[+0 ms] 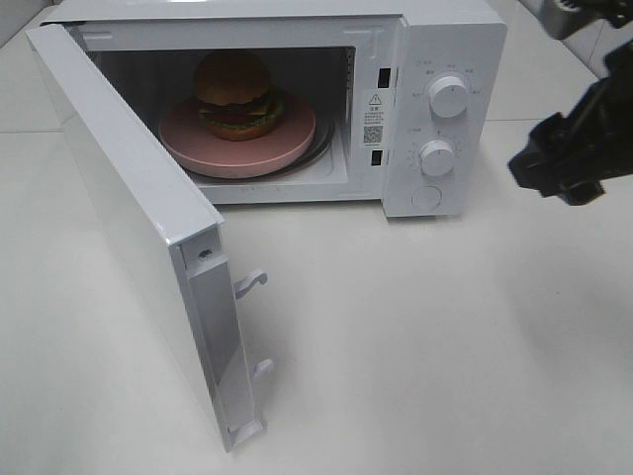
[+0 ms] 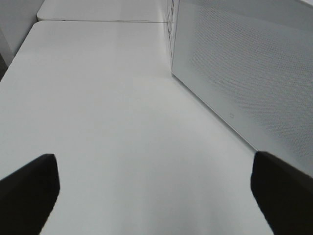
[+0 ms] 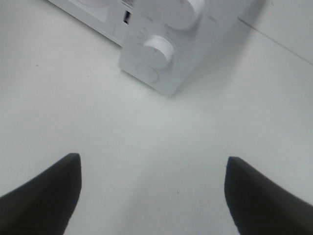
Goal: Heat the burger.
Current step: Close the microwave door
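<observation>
The white table (image 1: 415,346) carried a white microwave (image 1: 475,59) at 12 o'clock, standing flat on it. Its open door (image 1: 129,218) reached over the tabletop toward 7 o'clock.

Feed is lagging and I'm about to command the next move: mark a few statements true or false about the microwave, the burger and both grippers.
1. The hinged door of the white microwave oven is swung open. True.
2. The brown-bunned burger lies outside the oven. False: it rests on the round pink plate inside the cavity.
3. The right gripper is shut on the lower round white knob. False: it is open, empty and clear of that knob.
4. The left gripper is open and holds nothing. True.
</observation>
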You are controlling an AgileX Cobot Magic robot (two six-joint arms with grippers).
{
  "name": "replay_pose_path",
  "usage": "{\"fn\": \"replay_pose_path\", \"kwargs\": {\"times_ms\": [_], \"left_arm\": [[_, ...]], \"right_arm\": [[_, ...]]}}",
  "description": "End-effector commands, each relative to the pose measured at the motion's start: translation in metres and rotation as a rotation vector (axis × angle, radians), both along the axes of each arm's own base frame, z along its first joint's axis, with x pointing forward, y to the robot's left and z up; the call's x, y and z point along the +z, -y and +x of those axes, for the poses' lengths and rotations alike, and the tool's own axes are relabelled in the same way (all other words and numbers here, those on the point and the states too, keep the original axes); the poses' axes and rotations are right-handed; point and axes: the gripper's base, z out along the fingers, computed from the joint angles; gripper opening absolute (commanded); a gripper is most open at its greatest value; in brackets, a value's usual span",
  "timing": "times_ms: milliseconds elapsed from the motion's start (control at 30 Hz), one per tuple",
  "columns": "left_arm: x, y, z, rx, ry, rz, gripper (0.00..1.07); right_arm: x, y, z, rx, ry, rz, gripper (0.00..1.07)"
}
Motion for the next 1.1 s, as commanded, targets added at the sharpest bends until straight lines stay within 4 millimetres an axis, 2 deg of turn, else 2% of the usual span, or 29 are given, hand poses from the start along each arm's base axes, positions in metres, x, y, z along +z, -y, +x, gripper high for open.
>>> {"fn": "replay_pose_path", "kwargs": {"times_ms": [33,67,100,133,200,233,300,333,367,400,467,500,567,633,833,1100], "left_arm": [[0.001,0.000,-0.002,0.002,0.026,-0.004,1.02],[0.001,0.000,-0.002,0.002,0.026,-0.004,1.02],[0.001,0.000,-0.002,0.002,0.026,-0.004,1.02],[0.001,0.000,-0.002,0.002,0.026,-0.004,1.02],[0.001,0.000,-0.002,0.002,0.026,-0.004,1.02],[0.001,0.000,-0.002,0.002,0.026,-0.004,1.02],[0.001,0.000,-0.002,0.002,0.026,-0.004,1.02],[0.001,0.000,-0.002,0.002,0.026,-0.004,1.02],[0.001,0.000,-0.002,0.002,0.026,-0.004,1.02],[0.001,0.000,-0.002,0.002,0.026,-0.004,1.02],[0.001,0.000,-0.002,0.002,0.026,-0.004,1.02],[0.001,0.000,-0.002,0.002,0.026,-0.004,1.02],[0.001,0.000,-0.002,0.002,0.026,-0.004,1.02],[0.001,0.000,-0.002,0.002,0.026,-0.004,1.02],[0.001,0.000,-0.002,0.002,0.026,-0.004,1.02],[0.001,0.000,-0.002,0.002,0.026,-0.004,1.02]], "right_arm": [[0.007,0.023,-0.015,-0.119,-0.021,0.015,0.76],[0.010,0.033,-0.024,-0.164,-0.023,0.016,0.76],[0.010,0.033,-0.024,-0.164,-0.023,0.016,0.76],[0.015,0.042,-0.034,-0.208,-0.019,0.029,0.76],[0.018,0.046,-0.039,-0.231,-0.013,0.042,0.76],[0.023,0.052,-0.049,-0.274,-0.012,0.062,0.76],[0.025,0.054,-0.053,-0.288,-0.011,0.069,0.76],[0.030,0.058,-0.064,-0.301,-0.002,0.073,0.76],[0.030,0.058,-0.064,-0.301,-0.002,0.073,0.76],[0.035,0.062,-0.075,-0.312,0.009,0.084,0.76],[0.036,0.064,-0.080,-0.318,0.010,0.085,0.76],[0.040,0.067,-0.091,-0.327,0.022,0.092,0.76],[0.040,0.069,-0.095,-0.334,0.019,0.093,0.76],[0.043,0.074,-0.109,-0.349,0.027,0.099,0.76],[0.045,0.081,-0.128,-0.373,0.026,0.104,0.76],[0.041,0.085,-0.142,-0.404,-0.044,0.088,0.76]]}}
